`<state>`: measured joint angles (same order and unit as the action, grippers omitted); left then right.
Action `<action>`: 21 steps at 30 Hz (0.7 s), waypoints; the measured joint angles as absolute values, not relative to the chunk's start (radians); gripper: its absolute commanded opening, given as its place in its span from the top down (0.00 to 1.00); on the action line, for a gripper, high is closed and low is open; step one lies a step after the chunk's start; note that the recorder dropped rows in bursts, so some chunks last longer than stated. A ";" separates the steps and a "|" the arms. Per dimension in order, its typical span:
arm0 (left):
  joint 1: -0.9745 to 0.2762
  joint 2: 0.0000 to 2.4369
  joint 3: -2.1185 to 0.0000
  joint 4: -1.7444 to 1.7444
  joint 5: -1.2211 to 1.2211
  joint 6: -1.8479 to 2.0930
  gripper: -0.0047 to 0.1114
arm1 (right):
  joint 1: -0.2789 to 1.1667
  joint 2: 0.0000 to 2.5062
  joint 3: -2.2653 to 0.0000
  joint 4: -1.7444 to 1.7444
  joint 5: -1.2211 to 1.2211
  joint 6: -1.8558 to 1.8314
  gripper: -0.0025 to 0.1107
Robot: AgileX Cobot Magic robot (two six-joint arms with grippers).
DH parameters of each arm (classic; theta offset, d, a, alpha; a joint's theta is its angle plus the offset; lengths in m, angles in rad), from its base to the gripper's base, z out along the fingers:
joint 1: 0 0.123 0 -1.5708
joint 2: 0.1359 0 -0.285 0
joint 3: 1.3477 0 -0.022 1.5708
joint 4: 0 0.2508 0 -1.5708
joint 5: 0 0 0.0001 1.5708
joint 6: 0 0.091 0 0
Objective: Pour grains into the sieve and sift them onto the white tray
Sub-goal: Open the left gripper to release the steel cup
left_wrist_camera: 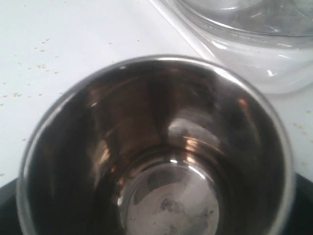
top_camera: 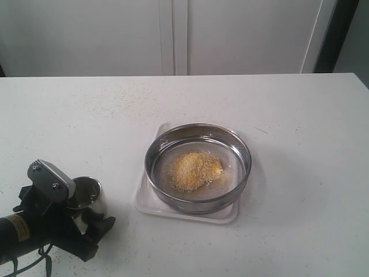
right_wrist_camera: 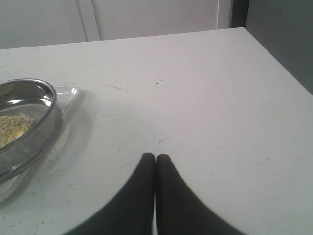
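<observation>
The sieve (top_camera: pixel 198 166) sits on the white tray (top_camera: pixel 151 205) at the table's middle. A heap of yellow grains (top_camera: pixel 193 169) lies on its mesh. At the lower left, my left gripper (top_camera: pixel 92 218) is open around a small steel cup (top_camera: pixel 85 191), which stands upright and empty. In the left wrist view the cup (left_wrist_camera: pixel 161 147) fills the picture, with dark fingers (left_wrist_camera: pixel 6 198) at the bottom corners and the tray (left_wrist_camera: pixel 254 63) just beyond. My right gripper (right_wrist_camera: pixel 155 157) is shut and empty over bare table, well to the side of the sieve (right_wrist_camera: pixel 29 117). It does not show in the exterior view.
Stray grains (top_camera: pixel 121 101) are scattered over the white table (top_camera: pixel 300 144) behind and left of the tray. The table's far edge meets a white cabinet wall (top_camera: pixel 173 34). Its right edge (right_wrist_camera: pixel 279 63) drops off beside the right gripper.
</observation>
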<state>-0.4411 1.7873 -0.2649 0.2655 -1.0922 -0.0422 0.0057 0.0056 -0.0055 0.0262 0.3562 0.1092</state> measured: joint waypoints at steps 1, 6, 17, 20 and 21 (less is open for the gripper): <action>-0.441 1.787 -0.265 0.265 -1.092 -0.042 0.05 | 0.006 0.006 -0.006 0.026 0.356 0.109 0.98; -0.441 1.787 -0.265 0.265 -1.092 -0.040 0.05 | 0.006 0.006 -0.006 0.026 0.356 0.109 0.98; -0.441 1.785 -0.265 0.265 -1.088 -0.040 0.05 | 0.006 0.006 -0.006 0.026 0.356 0.109 0.98; -0.441 1.769 -0.267 0.265 -1.066 -0.040 0.05 | 0.006 0.006 -0.006 0.026 0.356 0.109 0.98; -0.441 1.760 -0.267 0.267 -1.054 -0.040 0.05 | 0.006 0.006 -0.006 0.026 0.356 0.109 0.98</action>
<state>-0.4411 1.7596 -0.2667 0.2675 -1.0537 -0.0402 0.0057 0.0056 -0.0055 0.0262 0.3562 0.1092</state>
